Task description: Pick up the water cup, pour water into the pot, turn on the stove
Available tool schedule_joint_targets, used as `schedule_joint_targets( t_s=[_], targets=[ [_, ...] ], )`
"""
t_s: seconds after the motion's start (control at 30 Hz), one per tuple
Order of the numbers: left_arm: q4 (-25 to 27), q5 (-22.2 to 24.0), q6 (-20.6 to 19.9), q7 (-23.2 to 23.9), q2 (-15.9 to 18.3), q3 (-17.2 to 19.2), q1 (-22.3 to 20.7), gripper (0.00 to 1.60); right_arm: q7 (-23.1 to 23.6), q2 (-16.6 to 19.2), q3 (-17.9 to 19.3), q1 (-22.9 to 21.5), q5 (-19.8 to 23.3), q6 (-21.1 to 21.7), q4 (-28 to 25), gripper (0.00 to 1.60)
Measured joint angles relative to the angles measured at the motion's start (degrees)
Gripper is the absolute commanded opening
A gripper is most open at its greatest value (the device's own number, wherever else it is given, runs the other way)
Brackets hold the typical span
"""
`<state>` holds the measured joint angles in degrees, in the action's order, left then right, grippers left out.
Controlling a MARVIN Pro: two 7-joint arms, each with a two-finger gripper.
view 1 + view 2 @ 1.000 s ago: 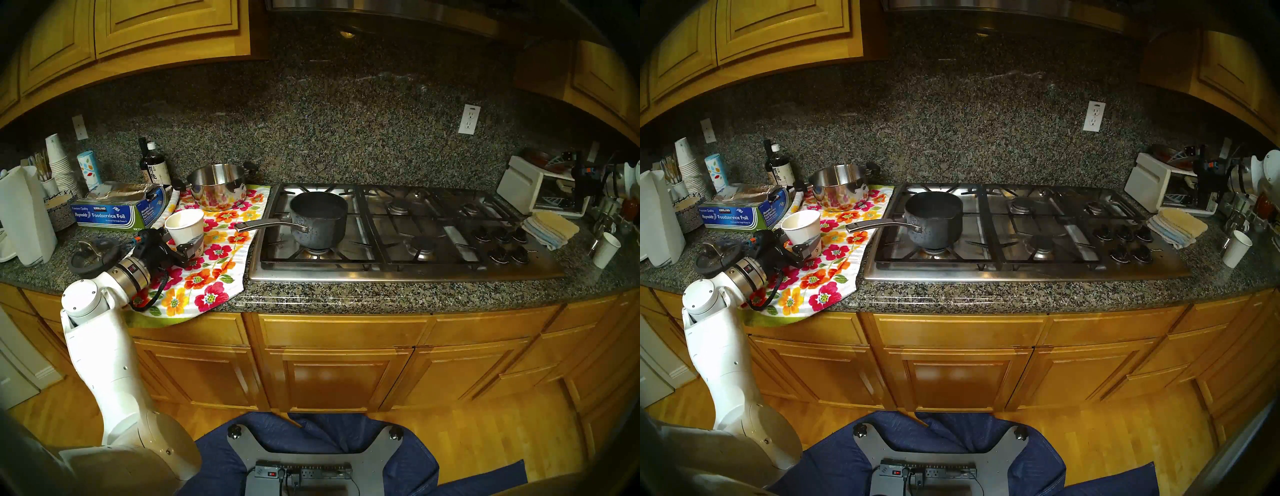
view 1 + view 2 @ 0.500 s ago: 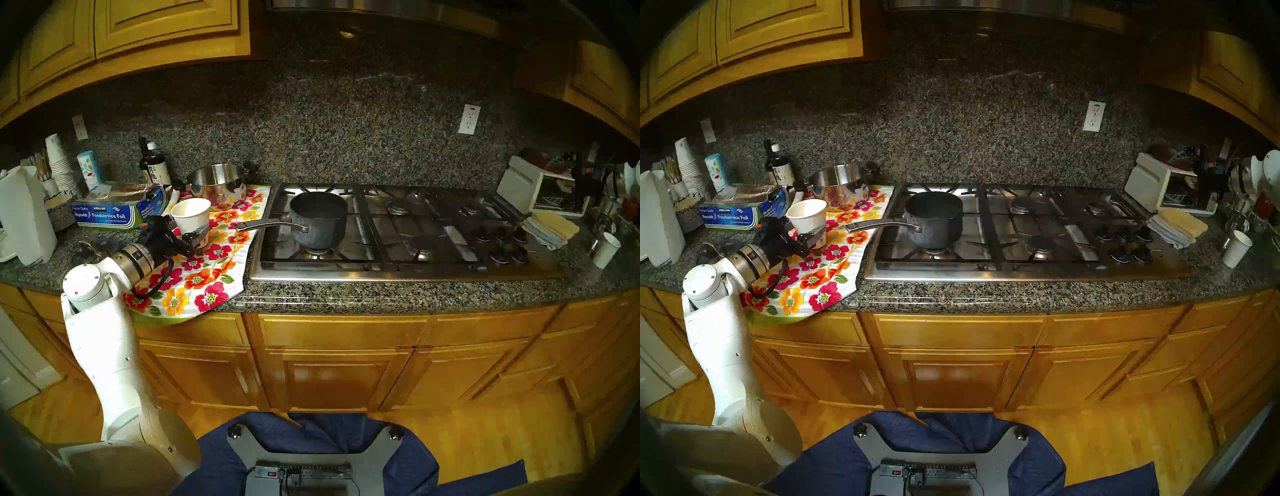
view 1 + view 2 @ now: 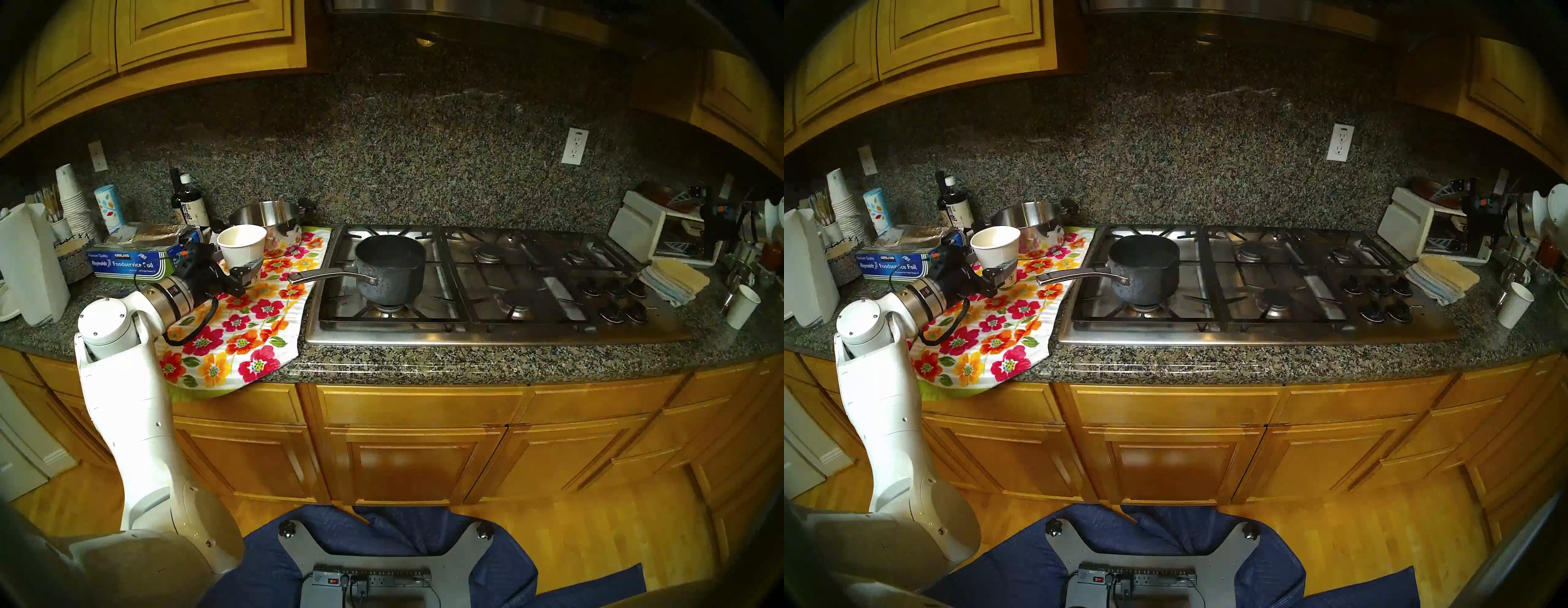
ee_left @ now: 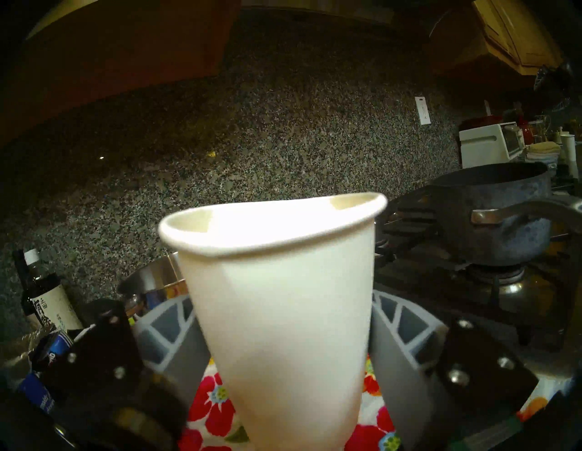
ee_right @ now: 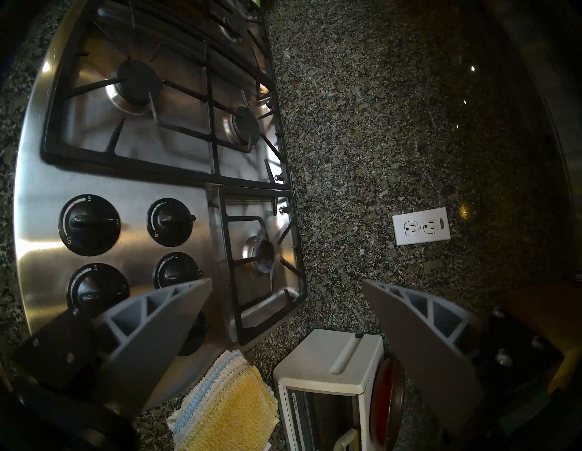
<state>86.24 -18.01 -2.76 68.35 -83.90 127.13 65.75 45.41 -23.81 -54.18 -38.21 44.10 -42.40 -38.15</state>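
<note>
At the left end of the granite counter [image 3: 424, 361], well left of the stove [image 3: 500, 329], stand a stack of white paper cups [image 3: 74, 204] and a blue Kirkland foil box [image 3: 135, 259]. Closer to the stove, a floral towel [image 3: 254, 322] lies with its right edge against the stove's steel rim. The shiny steel two-handled pot [image 3: 271, 218] sits at the towel's back edge, by the stove's rear left corner.

The left gripper [image 3: 242, 271] reaches in level over the towel, left of the stove, and its grey fingers [image 4: 176, 333] are clamped on the lower half of the water cup [image 3: 242, 246]. The cup is upright, lifted clear of the towel, in front of the steel pot and left of the stove. In the left wrist view the cup's rim is pressed slightly out of round; whether it holds water cannot be told.

The dark speckled saucepan [image 3: 392, 269] stands on the stove's front left burner, its long metal handle [image 3: 331, 276] pointing left past the stove's edge toward the cup, not touching it.

The black knobs [image 3: 615, 299] cluster at the stove's front right corner. The right gripper [image 5: 288, 340] hangs above that corner with its jaws wide apart and nothing between them. Just right of the stove lie folded yellow and blue cloths [image 5: 226, 406] and a white toaster oven [image 5: 327, 365]; a smaller white paper cup [image 3: 742, 305] stands further right.
</note>
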Motion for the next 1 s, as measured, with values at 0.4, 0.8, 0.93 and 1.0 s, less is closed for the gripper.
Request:
schedule_joint_targets(
  t_s=[0.4, 0.8, 0.93, 1.0],
  targets=[
    [0.87, -2.67, -1.64, -1.04, 1.03, -4.28, -2.33, 0.90, 0.02, 0.00, 0.00, 0.02, 0.02, -0.01, 0.03, 1.60],
    [0.52, -4.70, -1.72, -2.27, 1.49, -8.75, -5.30, 0.91, 0.04, 0.00, 0.00, 0.04, 0.03, -0.03, 0.06, 1.60],
    [0.38, -5.00, -1.69, -2.70, 1.44, -10.15, -6.23, 0.90, 0.04, 0.00, 0.00, 0.04, 0.04, -0.04, 0.06, 1.60],
    [0.26, -5.13, -1.68, -2.90, 1.37, -10.84, -6.71, 0.90, 0.05, 0.00, 0.00, 0.04, 0.04, -0.04, 0.07, 1.60]
  ],
)
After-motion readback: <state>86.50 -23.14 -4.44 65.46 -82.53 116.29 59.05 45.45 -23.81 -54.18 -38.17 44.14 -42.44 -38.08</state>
